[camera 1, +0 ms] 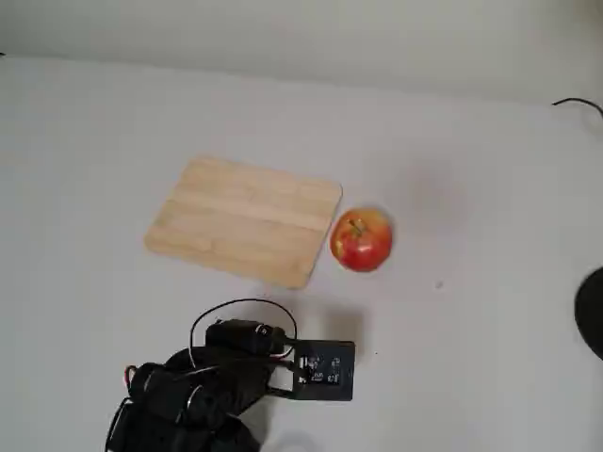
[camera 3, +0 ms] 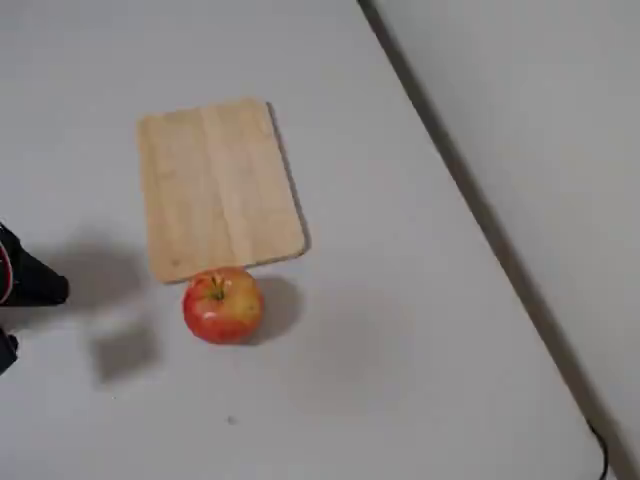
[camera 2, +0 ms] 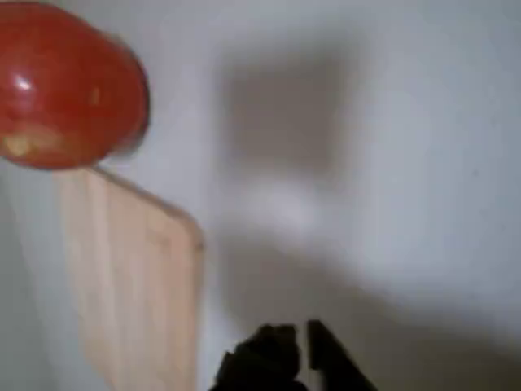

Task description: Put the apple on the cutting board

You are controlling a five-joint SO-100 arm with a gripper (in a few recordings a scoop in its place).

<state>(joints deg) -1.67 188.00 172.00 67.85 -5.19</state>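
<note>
Apple (camera 1: 361,240) just beside board edge (camera 1: 318,235)

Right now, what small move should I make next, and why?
Probably swing the gripper toward the apple and open it. The apple sits on the table just off the cutting board edge, and in the wrist view the fingertips look nearly closed and well short of it.

One apple (camera 1: 361,240), one cutting board (camera 1: 242,221) on a pale worktop (camera 1: 471,188).

The count holds in both fixed views: a single red-and-yellow apple, a single light wooden board, and nothing else loose on the surface. One black robot arm (camera 1: 203,391) shows at the lower edge of a fixed view, carrying one pincer (camera 2: 301,346) with two dark fingers.
</note>
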